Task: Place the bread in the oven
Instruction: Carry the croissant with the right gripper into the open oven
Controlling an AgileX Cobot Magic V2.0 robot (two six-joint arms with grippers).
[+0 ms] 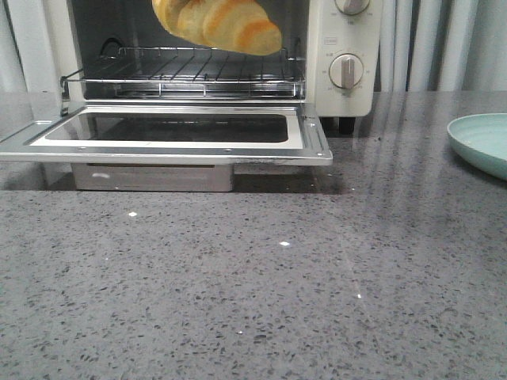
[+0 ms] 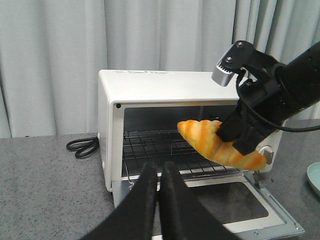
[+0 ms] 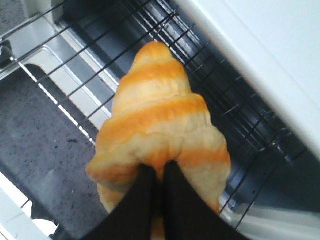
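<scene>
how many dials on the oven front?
2. Both sit on the oven control panel, right of the open door: upper dial, cut off by the front view's top edge, and lower dial directly beneath it. More could be hidden above the frame.

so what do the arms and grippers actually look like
Both grippers have matte black, flat tapered fingers. The right arm is black and blocky near the wrist, with a thin black cable looped along it and a small silver-grey camera module with two dark screws mounted on top. No markings or sleeves show.
</scene>
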